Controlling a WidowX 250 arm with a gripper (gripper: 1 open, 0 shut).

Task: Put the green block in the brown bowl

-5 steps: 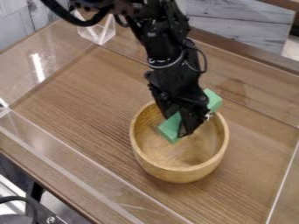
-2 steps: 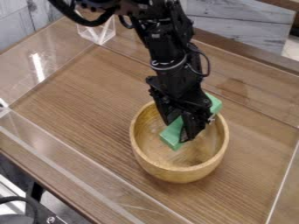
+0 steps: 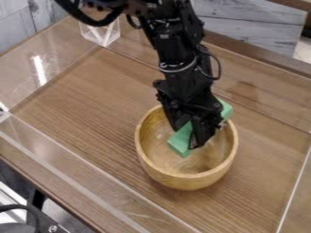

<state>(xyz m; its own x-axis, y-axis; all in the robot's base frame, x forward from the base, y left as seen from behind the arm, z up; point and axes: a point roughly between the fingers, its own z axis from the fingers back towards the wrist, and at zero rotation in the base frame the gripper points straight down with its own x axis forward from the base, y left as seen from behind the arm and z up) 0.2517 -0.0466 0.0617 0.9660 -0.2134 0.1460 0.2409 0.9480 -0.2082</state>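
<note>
Camera view, left to right: wood-grain tabletop (image 3: 85, 100) bounded by clear low walls. Right of centre stands the brown bowl (image 3: 158, 164), upright on the tabletop. Black arm reaches down from the top edge, its claw (image 3: 195, 135) pointing steeply down inside the bowl's rim. Claw is closed on the green block (image 3: 183, 139), which is tilted, its lower end down in the bowl, its upper end showing at the claw's right.

No text, label, brand, number or sign can be read on anything in this view; every surface shown is plain or too blurred.
</note>
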